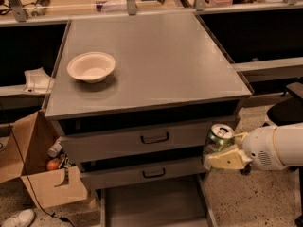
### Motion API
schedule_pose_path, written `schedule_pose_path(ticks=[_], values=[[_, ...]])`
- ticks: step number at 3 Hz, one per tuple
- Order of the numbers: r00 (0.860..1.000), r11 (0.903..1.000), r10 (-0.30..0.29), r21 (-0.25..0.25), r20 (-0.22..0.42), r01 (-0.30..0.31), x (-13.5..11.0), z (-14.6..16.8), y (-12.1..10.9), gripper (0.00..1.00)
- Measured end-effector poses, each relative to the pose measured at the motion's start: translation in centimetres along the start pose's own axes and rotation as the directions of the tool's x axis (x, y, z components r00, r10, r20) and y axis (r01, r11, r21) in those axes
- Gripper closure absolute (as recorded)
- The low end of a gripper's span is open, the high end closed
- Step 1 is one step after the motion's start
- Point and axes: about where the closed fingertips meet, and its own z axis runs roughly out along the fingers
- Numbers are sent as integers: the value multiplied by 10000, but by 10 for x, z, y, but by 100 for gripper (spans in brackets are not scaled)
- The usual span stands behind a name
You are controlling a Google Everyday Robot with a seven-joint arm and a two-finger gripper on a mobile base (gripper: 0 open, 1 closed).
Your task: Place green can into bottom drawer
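Note:
The green can (218, 141) has a silver top with a pull tab and stands upright in my gripper (223, 151), which is shut on it. The white arm comes in from the right edge. The can hangs in front of the right end of the two upper drawers, level with them. The bottom drawer (147, 203) is pulled out below, a shallow grey tray with side rails. The can is above and to the right of its open floor.
A cream bowl (91, 66) sits on the grey cabinet top (156, 60) at the left. An open cardboard box (45, 174) with small items stands on the floor at the left. A white shoe (16, 218) lies at the bottom left. A dark chair (286, 109) is at the right.

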Motion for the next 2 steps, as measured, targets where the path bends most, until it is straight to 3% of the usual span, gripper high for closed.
schedule_pose_path(ticks=[1, 2], values=[[9996, 9978, 254, -611, 110, -247, 18, 19, 17, 100], [9991, 9891, 396, -1411, -176, -417, 40, 46, 39, 100]])
